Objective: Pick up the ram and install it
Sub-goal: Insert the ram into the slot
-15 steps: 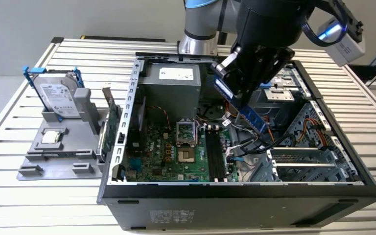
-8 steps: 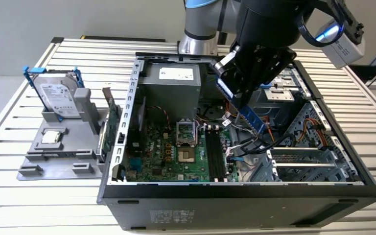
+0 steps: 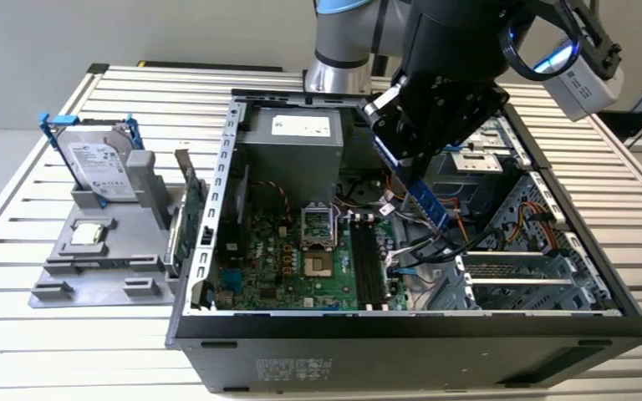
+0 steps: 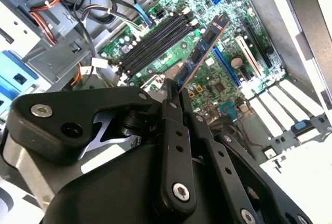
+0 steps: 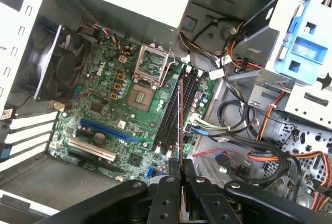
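My gripper [image 3: 414, 171] is shut on the middle of the ram [image 3: 430, 205], a long dark-blue stick with black chips. The stick hangs slanted inside the open computer case [image 3: 215, 209], above the motherboard [image 3: 282, 267]. It hovers over the black memory slots [image 3: 366, 263] without touching them. In the second wrist view the ram [image 4: 201, 50] juts out from the gripper [image 4: 175, 90] across the board, beside the slots [image 4: 155, 40]. Seen edge-on in the first wrist view, the ram [image 5: 180, 123] runs as a thin line from the gripper [image 5: 180, 168] along the slots [image 5: 171, 112].
A silver hard drive [image 3: 100, 163] in a blue frame and a green expansion card [image 3: 193, 213] stand on a grey fixture [image 3: 98, 255] at the exterior view's left. Loose cables [image 3: 433, 246] and drive cages [image 3: 522, 217] crowd the case beside the slots. The power supply [image 3: 293, 142] sits at the back.
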